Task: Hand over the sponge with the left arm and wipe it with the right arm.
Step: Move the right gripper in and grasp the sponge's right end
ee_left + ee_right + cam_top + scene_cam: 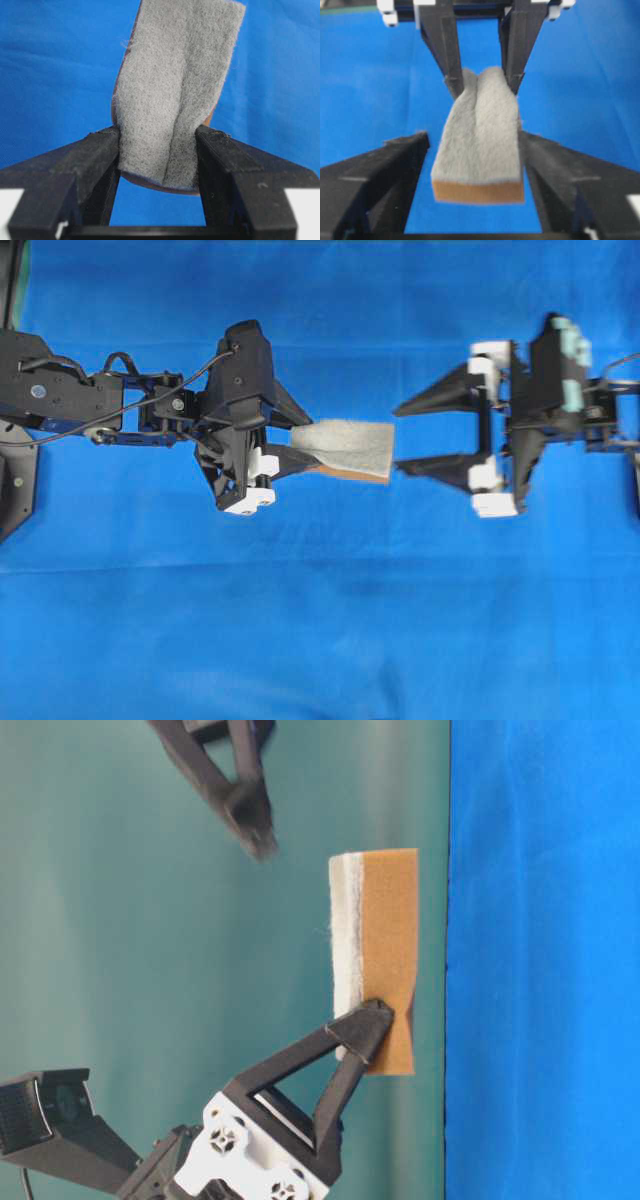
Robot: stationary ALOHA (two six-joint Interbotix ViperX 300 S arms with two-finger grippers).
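Across the whole overhead frame there's a blue cloth (320,640) covering the table, and everything else hangs over it.

Left of centre in that view sits the left arm (60,400), black with white parts at the gripper and a cable looping over it, reaching in from the left edge. Its gripper (290,445) is clamped on one end of the sponge (350,450), and the left wrist view shows it well: the two black fingers (95,155) squeeze the grey fuzzy face hard enough that a crease runs up the middle of it.

Over at the right edge is the right arm (560,390), the one with pale teal patches on the wrist housing. Its gripper (398,438) has the jaws spread wide, tips pointing left at the sponge's free end, just beside it. I can't tell from overhead if they're actually touching. In the right wrist view the sponge (480,150) sits between those open fingers (380,170), with a gap on both sides.

The sponge itself is mid-frame, held off the cloth, grey side up and the tan-orange layer (388,960) underneath, which the table-level view shows plainly.
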